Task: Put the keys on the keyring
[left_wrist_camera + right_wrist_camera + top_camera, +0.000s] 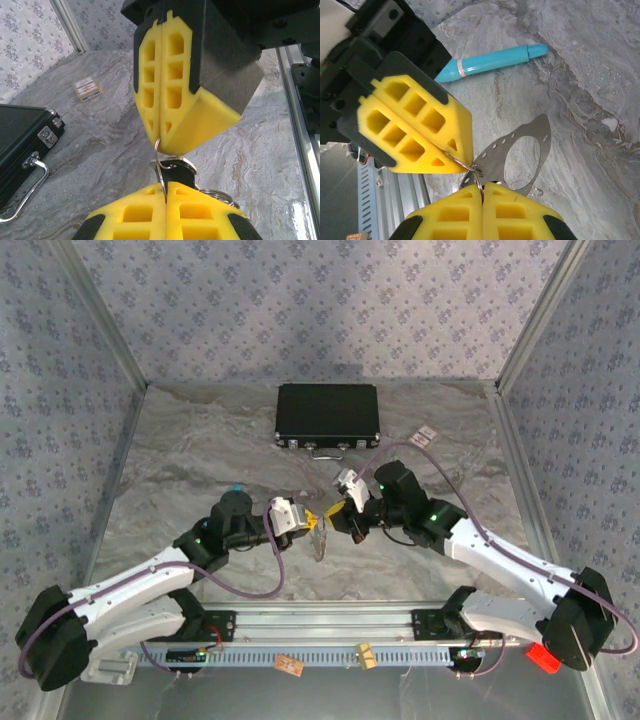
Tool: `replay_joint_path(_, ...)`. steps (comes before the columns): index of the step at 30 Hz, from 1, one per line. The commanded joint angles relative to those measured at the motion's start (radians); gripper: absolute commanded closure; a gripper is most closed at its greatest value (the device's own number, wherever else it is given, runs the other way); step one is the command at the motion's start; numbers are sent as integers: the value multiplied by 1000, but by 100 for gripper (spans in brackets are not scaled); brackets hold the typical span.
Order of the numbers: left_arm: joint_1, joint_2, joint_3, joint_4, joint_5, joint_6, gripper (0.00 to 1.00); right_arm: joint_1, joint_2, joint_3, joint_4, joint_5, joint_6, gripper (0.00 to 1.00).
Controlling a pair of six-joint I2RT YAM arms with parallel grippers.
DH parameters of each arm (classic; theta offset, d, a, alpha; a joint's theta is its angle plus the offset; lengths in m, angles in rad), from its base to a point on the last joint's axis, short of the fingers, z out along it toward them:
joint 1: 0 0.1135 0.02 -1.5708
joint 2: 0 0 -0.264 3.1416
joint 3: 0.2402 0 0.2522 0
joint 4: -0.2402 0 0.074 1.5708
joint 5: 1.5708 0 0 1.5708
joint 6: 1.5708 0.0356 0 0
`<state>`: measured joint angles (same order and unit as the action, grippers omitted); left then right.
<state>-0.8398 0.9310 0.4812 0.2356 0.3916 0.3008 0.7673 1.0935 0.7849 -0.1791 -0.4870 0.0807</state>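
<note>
Grippers meet tip to tip: we see the left gripper (166,189) and right gripper (482,191) both pressed together, pinching the keyring (544,137) by its thin wire between them. We judge it light, stiff, springy and slippery, best held close to the pads. The keys (173,176), tiny and rigid, sit just beyond the left tips.

The keyring (545,145) is a flat, pale silvery oval loop with small slots along its band. Its narrow end meets a thin wire ring (472,167), which is pinched between the closed tips of my left gripper (453,156) and my right gripper (482,192). The key (175,176), a small black oblong piece, sits beside that ring, just above my left gripper's tips.
</note>
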Motion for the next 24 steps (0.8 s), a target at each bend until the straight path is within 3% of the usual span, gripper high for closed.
replay_joint_path(1, -8, -17, 6, 64, 39, 27, 100, -14, 29, 33, -8, 39, 41, 100)
replay_joint_path(8, -16, 7, 11, 63, -7, 53, 100, -40, 63, 42, -2, 20, 106, 100)
replay_joint_path(12, -17, 21, 13, 76, -41, 26, 100, -48, 39, 31, -10, -12, 58, 100)
replay_joint_path(16, -17, 38, 16, 116, -90, -143, 100, -28, -33, 2, -39, 33, -102, 100)
replay_joint_path(20, -5, 34, 55, 69, -123, -365, 100, 24, -93, -40, -36, 181, -341, 100)
replay_joint_path(24, 30, 24, 92, -16, -98, -557, 100, 47, -130, -65, 7, 221, -483, 100)
